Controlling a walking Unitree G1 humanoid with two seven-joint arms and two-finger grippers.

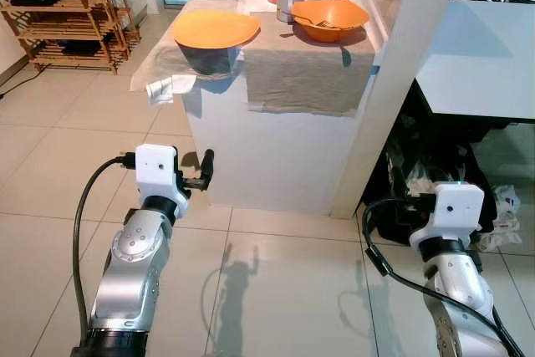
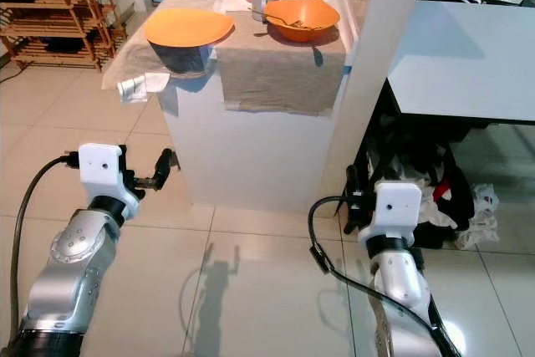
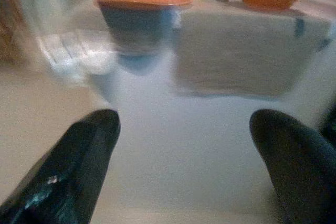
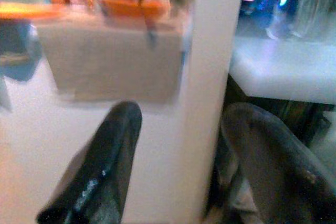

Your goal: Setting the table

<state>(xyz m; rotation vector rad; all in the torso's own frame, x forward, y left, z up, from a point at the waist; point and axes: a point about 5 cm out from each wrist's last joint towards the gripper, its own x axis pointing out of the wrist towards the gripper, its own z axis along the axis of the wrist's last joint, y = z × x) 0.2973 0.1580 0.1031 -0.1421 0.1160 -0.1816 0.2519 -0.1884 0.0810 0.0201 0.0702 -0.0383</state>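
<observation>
Pale floor tiles point(image 1: 276, 290) run up to a white counter point(image 1: 276, 156) draped with a grey cloth point(image 1: 305, 73). From left to right on top sit an orange plate point(image 1: 216, 28), then an orange bowl point(image 1: 329, 17). Below, the left gripper point(image 1: 204, 175) and the right gripper point(image 4: 181, 161) each hang with 2 fingers apart, holding nothing.

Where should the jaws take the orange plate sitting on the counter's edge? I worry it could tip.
Probably the orange plate by its near rim, coming from the front: it overhangs the counter's front, leaving room underneath, and that edge faces the left gripper.
</observation>
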